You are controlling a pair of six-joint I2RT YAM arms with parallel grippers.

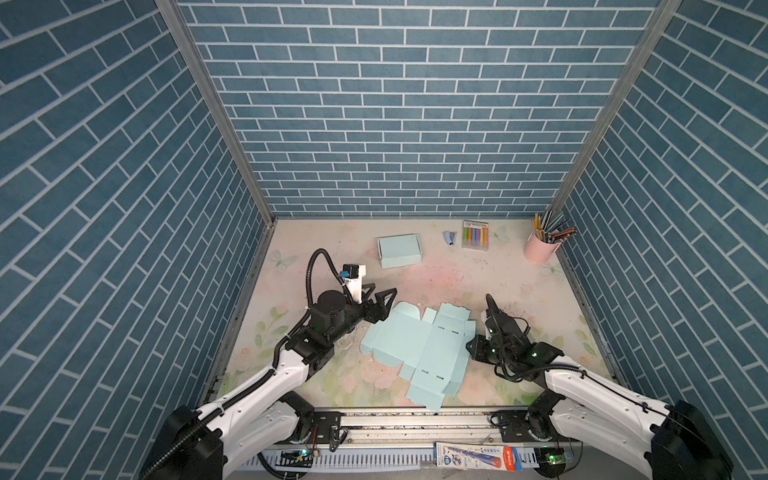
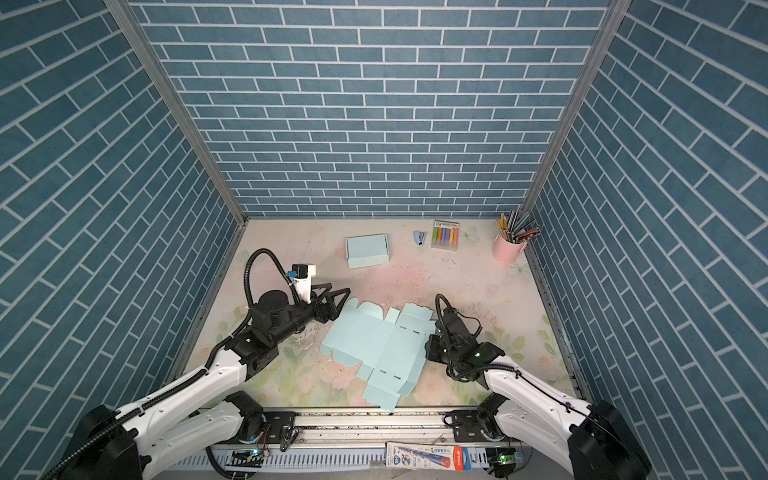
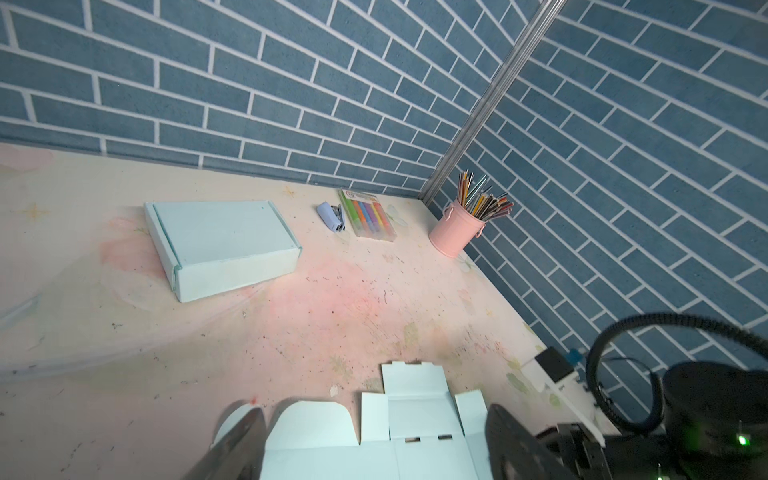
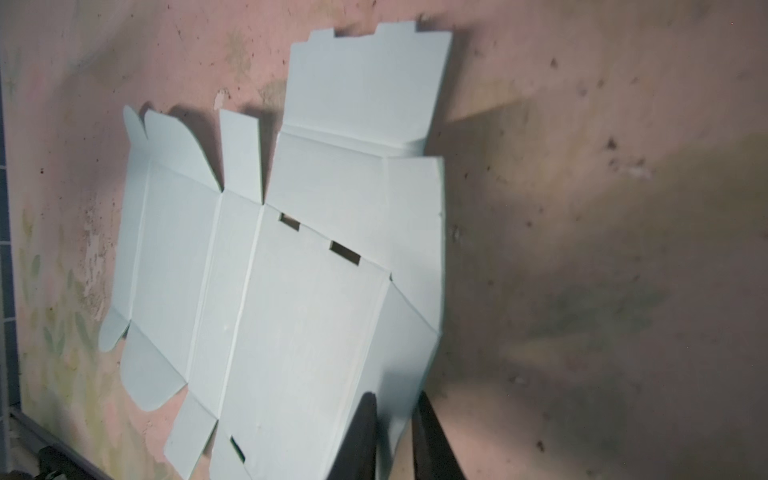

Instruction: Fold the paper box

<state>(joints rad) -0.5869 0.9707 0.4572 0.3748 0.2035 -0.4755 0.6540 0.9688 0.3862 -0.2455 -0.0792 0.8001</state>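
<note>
Blue brick walls [image 1: 415, 124] close in a worn floral table [image 1: 457, 270], where the flat paper box [image 1: 419, 349] lies unfolded near the front edge. The right gripper [image 4: 395, 399] pinches the flap on the box's right edge. The left gripper [image 1: 384, 289] hangs released beside its far left corner. Better to lift that flap slowly along its crease while the left presses the base down. A finished box [image 1: 399, 250] and a pencil cup [image 1: 539, 248] stand well apart at the back
</note>
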